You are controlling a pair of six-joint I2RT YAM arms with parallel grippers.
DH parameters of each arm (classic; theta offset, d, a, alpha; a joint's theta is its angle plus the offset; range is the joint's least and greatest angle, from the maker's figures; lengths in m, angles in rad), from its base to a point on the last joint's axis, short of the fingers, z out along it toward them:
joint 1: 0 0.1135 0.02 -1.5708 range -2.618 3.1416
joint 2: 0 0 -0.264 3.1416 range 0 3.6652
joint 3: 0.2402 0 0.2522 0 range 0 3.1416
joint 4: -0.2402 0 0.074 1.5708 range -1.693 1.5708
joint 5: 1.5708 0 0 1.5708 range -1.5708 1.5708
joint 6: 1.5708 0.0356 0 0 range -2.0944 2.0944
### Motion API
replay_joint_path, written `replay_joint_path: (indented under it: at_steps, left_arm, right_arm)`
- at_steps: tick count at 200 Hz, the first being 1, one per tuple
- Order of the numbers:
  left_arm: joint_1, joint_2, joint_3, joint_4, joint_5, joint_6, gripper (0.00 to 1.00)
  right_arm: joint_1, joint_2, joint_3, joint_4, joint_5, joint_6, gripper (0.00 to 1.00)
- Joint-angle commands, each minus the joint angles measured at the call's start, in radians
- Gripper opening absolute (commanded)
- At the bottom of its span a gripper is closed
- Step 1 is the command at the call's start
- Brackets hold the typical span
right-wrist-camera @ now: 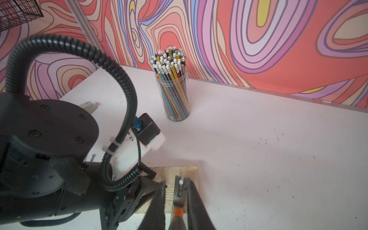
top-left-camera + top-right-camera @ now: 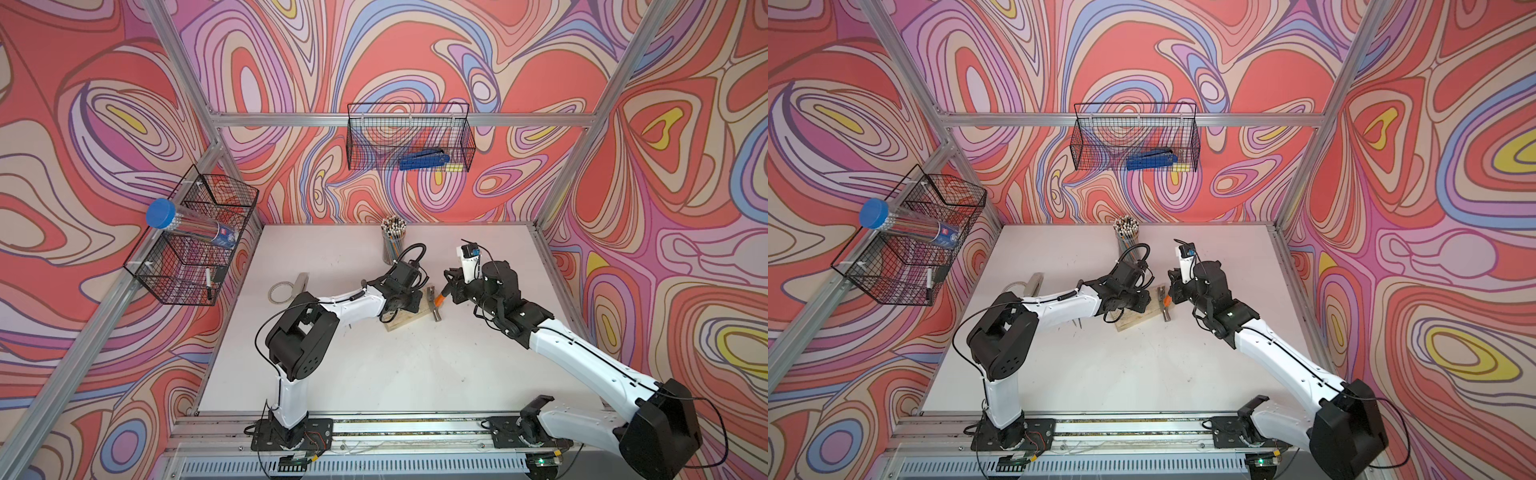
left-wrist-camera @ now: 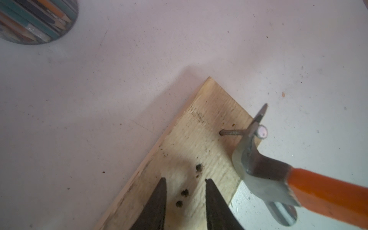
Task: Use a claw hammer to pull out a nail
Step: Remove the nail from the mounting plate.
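- R gripper (image 1: 175,182): clamped on the claw hammer (image 3: 256,171). Fingers sit either side of the shaft, about where the orange neck meets the blk handle (R wrist view).
- Hammer posn: head down at the end of the board (image 3: 199,139) nearer the R arm. Handle slopes up and away toward that arm. Seen in both top views, e.g. (image 2: 436,301).
- Claw is hooked under the head of the nail (image 3: 233,133), shank running between the two prongs. Most of the shank is exposed; its far end goes into the wood.
- Board: pale wood, lying flat on the white table (image 3: 119,79). A few dark holes (image 3: 184,192) lie close to the L fingertips.
- L gripper (image 3: 185,180): jaws partway apart, nothing between them, tips over the board and well clear of the nail. Contact w/ the wood: can't tell.
- Pencil jar (image 1: 175,95): upright near the back wall, apart from the board.
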Motion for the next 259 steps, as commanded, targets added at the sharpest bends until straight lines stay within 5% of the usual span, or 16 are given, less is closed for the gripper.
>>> replay_joint_path:
  at_steps: [1,259]
  left_arm:
    - [0.033,0.184,-0.087,-0.337,-0.041,-0.032,0.34]
    - [0.053,0.327,-0.038,-0.43,-0.038,-0.045,0.31]
  right_arm:
    - [0.04,0.042,-0.061,-0.163,-0.099,0.056,0.0]
    - [0.188,-0.007,-0.2,-0.117,0.04,0.089,0.0]
